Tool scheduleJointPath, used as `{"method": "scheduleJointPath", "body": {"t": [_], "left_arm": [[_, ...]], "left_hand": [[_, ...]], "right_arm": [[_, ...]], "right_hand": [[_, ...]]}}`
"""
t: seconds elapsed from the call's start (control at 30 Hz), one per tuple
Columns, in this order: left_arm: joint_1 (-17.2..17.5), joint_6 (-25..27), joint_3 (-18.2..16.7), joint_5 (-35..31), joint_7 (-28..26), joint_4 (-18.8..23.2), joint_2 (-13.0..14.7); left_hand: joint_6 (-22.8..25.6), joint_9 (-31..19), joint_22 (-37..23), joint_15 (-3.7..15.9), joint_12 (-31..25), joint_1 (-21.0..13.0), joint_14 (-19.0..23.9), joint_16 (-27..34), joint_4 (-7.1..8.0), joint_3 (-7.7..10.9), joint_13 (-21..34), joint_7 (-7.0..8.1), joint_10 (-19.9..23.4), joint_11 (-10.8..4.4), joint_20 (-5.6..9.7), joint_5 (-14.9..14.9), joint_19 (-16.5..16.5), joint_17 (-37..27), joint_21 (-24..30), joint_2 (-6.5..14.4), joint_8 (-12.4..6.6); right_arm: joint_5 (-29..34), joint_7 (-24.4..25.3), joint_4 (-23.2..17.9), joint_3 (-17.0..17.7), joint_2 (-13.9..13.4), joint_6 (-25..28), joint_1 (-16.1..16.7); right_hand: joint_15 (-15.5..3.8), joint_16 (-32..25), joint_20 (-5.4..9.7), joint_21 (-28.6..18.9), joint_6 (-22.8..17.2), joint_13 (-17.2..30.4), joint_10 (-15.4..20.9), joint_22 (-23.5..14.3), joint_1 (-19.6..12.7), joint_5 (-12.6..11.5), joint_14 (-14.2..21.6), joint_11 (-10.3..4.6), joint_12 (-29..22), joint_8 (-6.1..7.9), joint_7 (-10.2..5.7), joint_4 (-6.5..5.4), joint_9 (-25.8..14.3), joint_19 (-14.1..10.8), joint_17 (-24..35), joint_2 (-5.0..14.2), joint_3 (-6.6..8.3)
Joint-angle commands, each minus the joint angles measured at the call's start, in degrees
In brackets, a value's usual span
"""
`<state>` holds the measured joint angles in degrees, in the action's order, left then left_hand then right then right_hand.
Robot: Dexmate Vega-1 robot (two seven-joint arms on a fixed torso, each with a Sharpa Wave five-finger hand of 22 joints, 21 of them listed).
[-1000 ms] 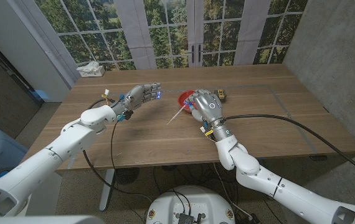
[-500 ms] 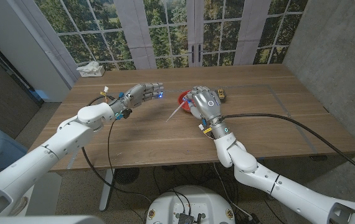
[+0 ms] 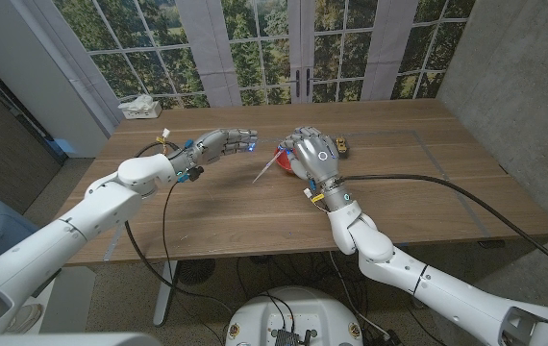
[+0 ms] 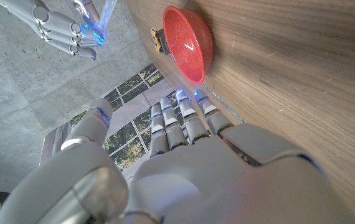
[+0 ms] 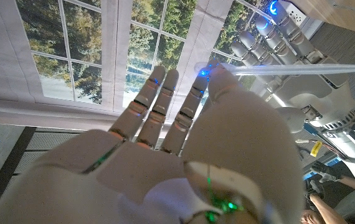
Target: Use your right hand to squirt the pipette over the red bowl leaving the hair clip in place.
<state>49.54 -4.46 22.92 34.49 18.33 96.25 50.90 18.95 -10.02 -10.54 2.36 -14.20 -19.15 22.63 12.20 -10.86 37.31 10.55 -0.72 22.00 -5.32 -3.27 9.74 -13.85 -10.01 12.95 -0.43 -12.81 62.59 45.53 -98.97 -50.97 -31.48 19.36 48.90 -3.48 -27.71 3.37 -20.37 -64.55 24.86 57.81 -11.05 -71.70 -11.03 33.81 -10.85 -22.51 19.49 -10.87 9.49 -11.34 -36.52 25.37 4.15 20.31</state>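
Pipette (image 3: 266,171) sits pinched in the right hand (image 3: 314,157), tip slanting down toward the table's left, just short of the red bowl (image 3: 281,154). From the left: the left hand (image 3: 226,143) hovers empty, fingers loosely apart. Behind the bowl lies the hair clip (image 3: 344,147). Squeezing now might squirt onto wood, since the tip points away from the bowl

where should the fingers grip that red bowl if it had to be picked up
Probably by the rim of the red bowl, coming straight down from above. It sits upright on the table with smooth rounded sides that likely offer little purchase, and the hair clip sits close beside it.
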Motion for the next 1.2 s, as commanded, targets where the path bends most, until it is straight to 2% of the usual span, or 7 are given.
{"method": "scheduleJointPath", "body": {"t": [0.03,0.4,0.6,0.67,0.7,1.13,1.2], "left_arm": [[-2.53,2.48,2.23,-1.79,3.46,0.05,0.69],[-2.94,0.93,2.70,-2.63,4.19,-0.37,0.23],[-3.67,0.79,3.38,-2.38,5.90,-1.17,-0.20],[-3.98,0.64,3.54,-2.15,6.60,-1.61,-0.40],[-4.07,0.62,3.62,-2.26,6.72,-1.64,-0.38],[-6.18,2.25,5.30,-2.65,10.00,-2.36,-0.38],[-6.84,2.77,5.80,-2.97,10.90,-2.37,-0.25]], "left_hand": [[0.78,-0.07,-0.17,1.32,0.09,-1.13,0.47,-0.30,-0.06,-0.11,0.12,-0.03,0.56,-0.14,-0.07,0.11,-0.43,-0.20,-0.04,-0.20,-0.35],[6.53,-0.12,-0.14,2.71,-0.07,-6.33,2.16,-0.30,-0.07,-0.79,0.14,1.64,4.71,-3.16,0.43,0.16,-1.74,-0.22,0.00,-2.80,-1.10],[7.48,-0.12,-0.13,3.11,-0.07,-7.04,2.88,-0.19,0.11,-1.47,0.13,2.03,5.68,-3.91,0.69,0.18,-2.20,-0.23,0.05,-3.96,-1.03],[10.79,-0.12,-0.16,3.14,-0.20,-7.81,3.33,-0.28,0.55,-2.62,0.06,3.75,8.04,-5.09,0.93,0.32,-2.80,-0.25,0.08,-5.25,-1.36],[11.80,-0.12,-0.18,3.56,-0.17,-8.14,4.04,-0.07,0.62,-2.84,0.04,3.86,8.56,-5.32,1.02,0.35,-3.14,-0.27,0.16,-5.38,-1.46],[13.64,-0.11,-0.21,4.38,-0.01,-9.57,4.84,-0.07,0.66,-3.46,-0.04,4.08,10.42,-6.03,1.19,0.46,-3.85,-0.26,0.24,-5.69,-1.17],[14.99,-0.11,-0.22,4.36,-0.44,-10.58,5.07,-0.13,0.68,-3.82,-0.06,3.51,13.00,-5.25,1.19,0.50,-3.94,-0.26,0.14,-5.80,-1.09]], "right_arm": [[0.51,1.70,1.12,-0.73,0.62,-1.17,-1.56],[0.44,4.60,3.53,-1.49,1.71,-2.91,-3.31],[0.51,4.73,4.14,-1.87,2.02,-2.76,-3.84],[0.40,4.75,4.21,-1.93,2.03,-2.80,-3.94],[0.43,4.86,4.27,-1.98,2.02,-2.81,-4.01],[0.03,5.76,4.47,-2.25,1.92,-3.19,-4.19],[-0.01,5.84,4.43,-2.30,1.87,-3.31,-4.20]], "right_hand": [[-10.22,0.26,2.71,-0.40,-0.30,0.15,0.71,-0.27,-0.39,-0.20,0.44,-0.14,-0.20,0.40,-0.44,0.04,-0.14,-0.01,0.17,0.07,-0.12],[-10.22,0.42,2.69,-0.46,-0.38,0.17,0.81,-0.27,-0.36,-0.18,0.54,-0.18,-0.07,0.45,-0.47,0.02,-0.14,0.13,0.20,0.08,-0.17],[-10.22,0.54,2.69,-0.49,-0.35,0.16,0.89,-0.26,-0.35,-0.16,0.57,-0.20,0.01,0.45,-0.52,0.03,-0.14,0.23,0.22,0.05,-0.21],[-10.22,0.55,2.68,-0.50,-0.36,0.17,0.89,-0.26,-0.35,-0.16,0.58,-0.20,0.03,0.46,-0.53,0.03,-0.14,0.24,0.22,0.05,-0.21],[-10.22,0.57,2.68,-0.52,-0.40,0.17,0.90,-0.26,-0.35,-0.16,0.60,-0.20,0.04,0.47,-0.51,0.03,-0.14,0.22,0.22,0.05,-0.22],[-10.22,0.72,2.75,-0.59,-0.34,0.21,0.96,-0.25,-0.35,-0.14,0.73,-0.21,0.18,0.47,-0.56,0.03,-0.13,0.34,0.26,0.08,-0.24],[-10.22,0.74,2.76,-0.60,-0.34,0.20,0.97,-0.25,-0.34,-0.13,0.73,-0.21,0.20,0.47,-0.56,0.03,-0.13,0.34,0.26,0.06,-0.26]]}}
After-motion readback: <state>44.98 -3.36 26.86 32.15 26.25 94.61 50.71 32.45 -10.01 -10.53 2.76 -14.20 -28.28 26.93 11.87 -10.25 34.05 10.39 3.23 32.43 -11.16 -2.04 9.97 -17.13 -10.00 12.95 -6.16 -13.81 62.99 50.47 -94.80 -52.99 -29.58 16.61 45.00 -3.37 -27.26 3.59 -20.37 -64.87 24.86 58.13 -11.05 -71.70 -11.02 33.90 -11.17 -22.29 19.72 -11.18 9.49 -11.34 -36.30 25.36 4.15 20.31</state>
